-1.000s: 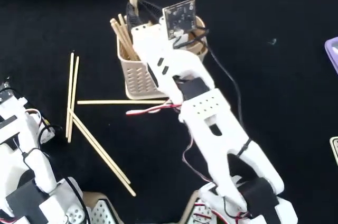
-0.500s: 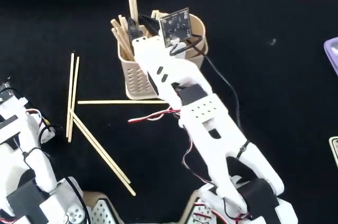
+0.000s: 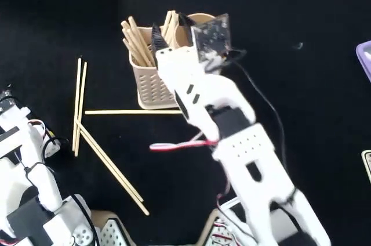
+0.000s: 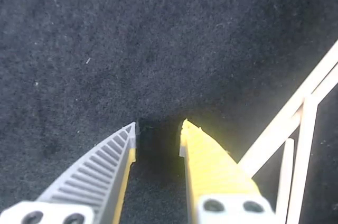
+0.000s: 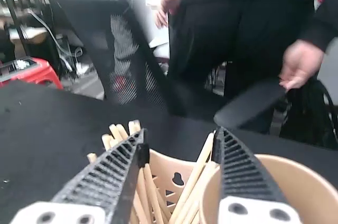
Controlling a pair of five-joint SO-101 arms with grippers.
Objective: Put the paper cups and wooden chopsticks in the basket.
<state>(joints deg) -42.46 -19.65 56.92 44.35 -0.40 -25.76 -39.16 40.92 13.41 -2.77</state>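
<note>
Two jaws wide apart | right tool [image 5: 179,133] (empty) | above basket [image 3: 152,89]

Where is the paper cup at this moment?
In the high view, the paper cup sits in the basket at the table's far middle, right of the upright chopsticks, beneath the open right gripper.

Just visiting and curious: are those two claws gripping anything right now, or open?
Left gripper: open, empty, over the black cloth.
Right gripper: open, empty, over the beige perforated plastic basket.
</note>
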